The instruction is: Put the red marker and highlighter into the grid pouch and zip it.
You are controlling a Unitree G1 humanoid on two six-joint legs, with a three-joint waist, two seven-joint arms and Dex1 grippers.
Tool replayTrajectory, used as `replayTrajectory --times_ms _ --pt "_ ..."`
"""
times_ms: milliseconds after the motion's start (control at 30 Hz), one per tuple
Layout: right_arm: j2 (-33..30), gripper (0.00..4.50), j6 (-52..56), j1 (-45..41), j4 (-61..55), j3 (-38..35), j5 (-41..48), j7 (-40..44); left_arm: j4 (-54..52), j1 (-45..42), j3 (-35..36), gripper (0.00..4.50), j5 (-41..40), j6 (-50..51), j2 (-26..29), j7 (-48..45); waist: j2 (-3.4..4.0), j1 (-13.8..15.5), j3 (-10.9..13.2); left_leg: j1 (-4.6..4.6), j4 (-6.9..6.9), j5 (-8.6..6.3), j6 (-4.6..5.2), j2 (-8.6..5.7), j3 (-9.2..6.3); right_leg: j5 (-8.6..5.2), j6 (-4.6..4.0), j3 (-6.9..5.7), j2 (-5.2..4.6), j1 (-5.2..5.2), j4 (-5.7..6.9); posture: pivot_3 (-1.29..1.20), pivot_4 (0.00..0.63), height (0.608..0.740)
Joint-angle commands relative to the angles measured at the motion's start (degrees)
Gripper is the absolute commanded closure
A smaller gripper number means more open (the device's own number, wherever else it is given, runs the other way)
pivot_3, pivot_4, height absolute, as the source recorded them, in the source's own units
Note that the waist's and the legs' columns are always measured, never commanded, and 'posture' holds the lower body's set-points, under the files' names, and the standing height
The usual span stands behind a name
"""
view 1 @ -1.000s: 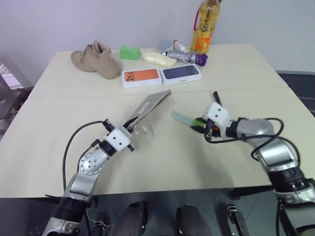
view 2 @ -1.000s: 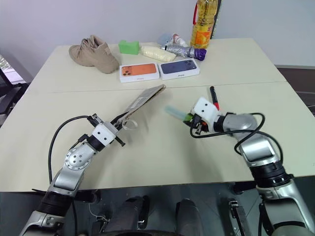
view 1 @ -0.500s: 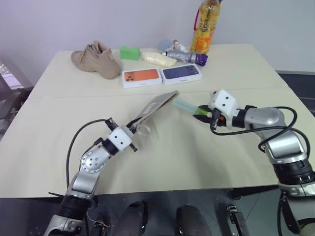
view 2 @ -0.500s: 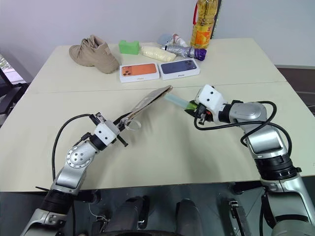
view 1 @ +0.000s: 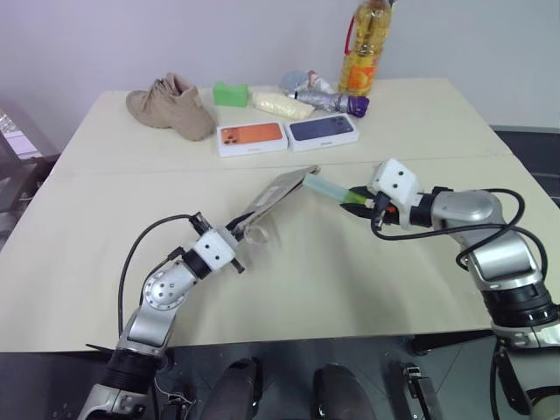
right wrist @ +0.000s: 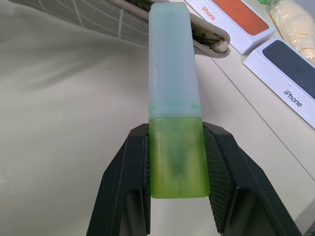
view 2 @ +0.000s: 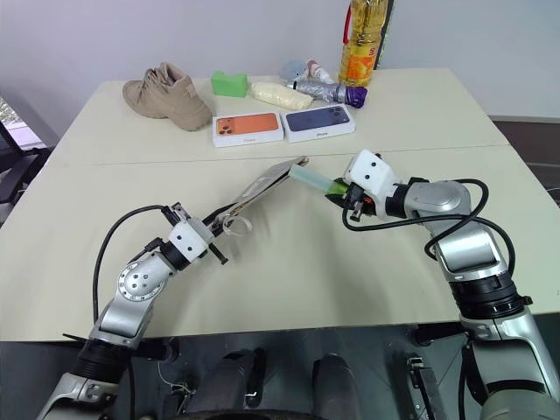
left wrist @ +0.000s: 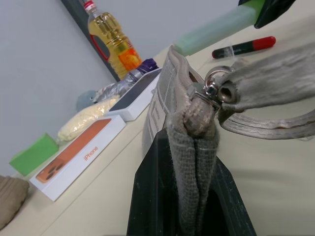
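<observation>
highlighter at the pouch mouth

head views: our left claw (view 1: 234, 236) is clamped on one end of the grid pouch (view 1: 278, 191), lifting it off the desk (view 1: 350, 289). our right claw (view 2: 346, 192) grips the highlighter (view 2: 313, 182) by its green cap, pale tip touching the pouch's far end. risk: the tip may skid off the open lip, or push the floppy fabric aside.

left wrist view: grey fabric pinched flat, ring pull (left wrist: 214, 78) by the claw; the red marker (left wrist: 243, 47) lies on the desk beyond.

right wrist view: translucent barrel, bright green cap squeezed between the pads.
</observation>
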Motion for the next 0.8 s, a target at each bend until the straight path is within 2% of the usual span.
replayTrajectory --times_ms 33,367,700,800 --pt "-0.2 3.6 -0.3 -0.7 -1.0 -0.5 0.3 0.2 -1.7 -0.2 -0.3 4.5 -0.1 -1.4 0.4 -0.3 0.0 0.0 0.0 0.0 0.0 0.0 0.0 0.0 0.0 0.0 0.0 0.0 0.0 0.0 0.0 0.0 0.15 0.739" --pt "-2.8 3.6 -2.0 0.1 -1.5 1.5 -2.2 2.2 -2.3 -0.3 -0.8 4.5 -0.3 -2.8 1.0 -1.2 0.0 0.1 0.0 0.0 0.0 0.0 0.0 0.0 0.0 0.0 0.0 0.0 0.0 0.0 0.0 0.0 0.15 0.739" --pt "-10.5 3.6 -14.9 -1.6 -2.5 7.9 -9.9 10.7 -3.4 -1.1 -4.0 4.5 -1.7 -5.7 3.9 -7.6 0.0 0.0 0.0 0.0 0.01 0.0 0.0 0.0 0.01 0.0 0.0 0.0 0.0 0.0 -0.01 0.0 0.15 0.739" --pt "-10.1 3.6 -17.7 -2.5 -3.5 10.1 -11.1 12.8 -4.1 -1.3 -6.1 4.5 -2.2 -6.1 4.7 -10.7 0.0 -0.1 0.0 0.0 0.01 0.0 0.0 0.01 0.0 0.0 0.0 0.0 0.0 0.0 -0.01 0.0 0.15 0.739"
